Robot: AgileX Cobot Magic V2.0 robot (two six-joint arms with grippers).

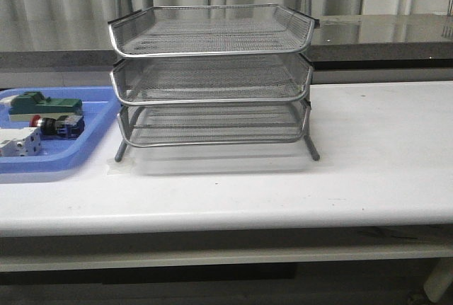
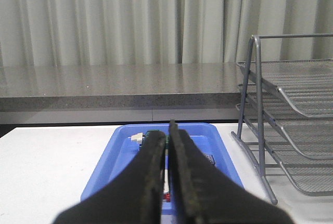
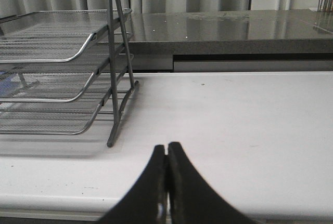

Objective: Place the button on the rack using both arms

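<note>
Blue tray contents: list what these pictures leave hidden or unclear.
- Front view: the blue tray and white part are cut by the picture's edge.
- Left wrist view: the shut left gripper hides the middle of the tray; the button is barely visible.
- Right wrist view: the rack blocks the tray.

The rack (image 1: 211,78) is shiny silver metal, with trays of fine wire mesh (you can see right through them). The tray (image 1: 85,151) looks like smooth blue plastic. The button (image 1: 55,125) has a red top and a dark body with a blue end. The table (image 1: 368,163) is smooth, white and a bit glossy. The counter (image 3: 229,26) behind looks like polished grey stone. The curtain (image 2: 114,18) looks like soft pale cloth. The left gripper (image 2: 167,182) has matt black fingers with rough inner faces.
</note>
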